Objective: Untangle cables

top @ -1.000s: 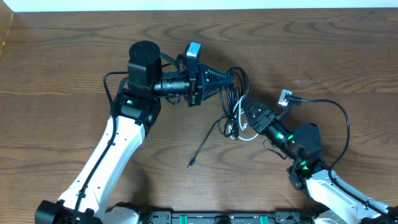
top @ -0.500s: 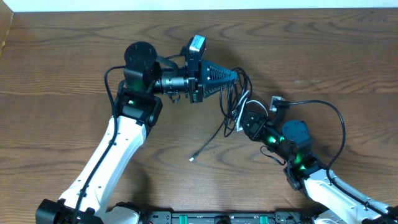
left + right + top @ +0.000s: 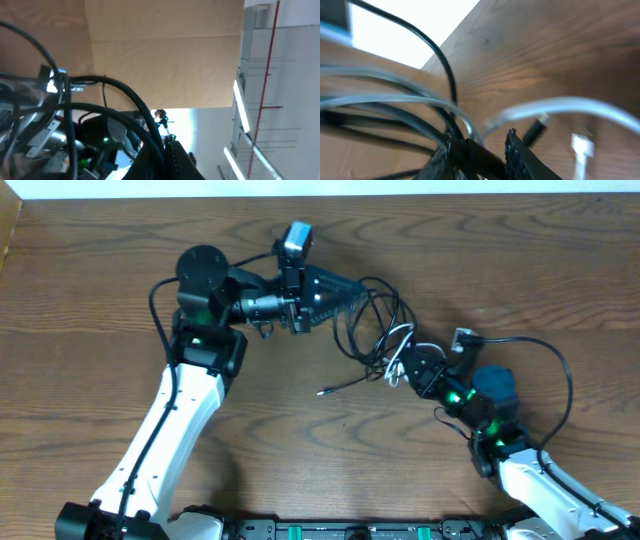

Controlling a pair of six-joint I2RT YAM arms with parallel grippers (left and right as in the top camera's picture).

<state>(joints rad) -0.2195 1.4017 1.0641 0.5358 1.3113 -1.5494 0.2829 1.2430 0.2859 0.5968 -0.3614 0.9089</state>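
Black cables (image 3: 372, 320) and one white cable (image 3: 396, 342) are sitting tangled between both grippers over the wood table (image 3: 520, 260). Left gripper (image 3: 366, 292) is pinching the upper loops. Right gripper (image 3: 398, 368) is clamping a black strand, with a loose plug end (image 3: 322, 392) trailing left.

Tangled cables (image 3: 380, 340) trail onto the brown wooden table (image 3: 100, 300).

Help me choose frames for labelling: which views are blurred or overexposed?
Overhead: sharp, evenly lit, cables crisp. Right wrist: white cable smeared out of focus, top-left corner blown out. Left wrist: close black cable soft, background bright.
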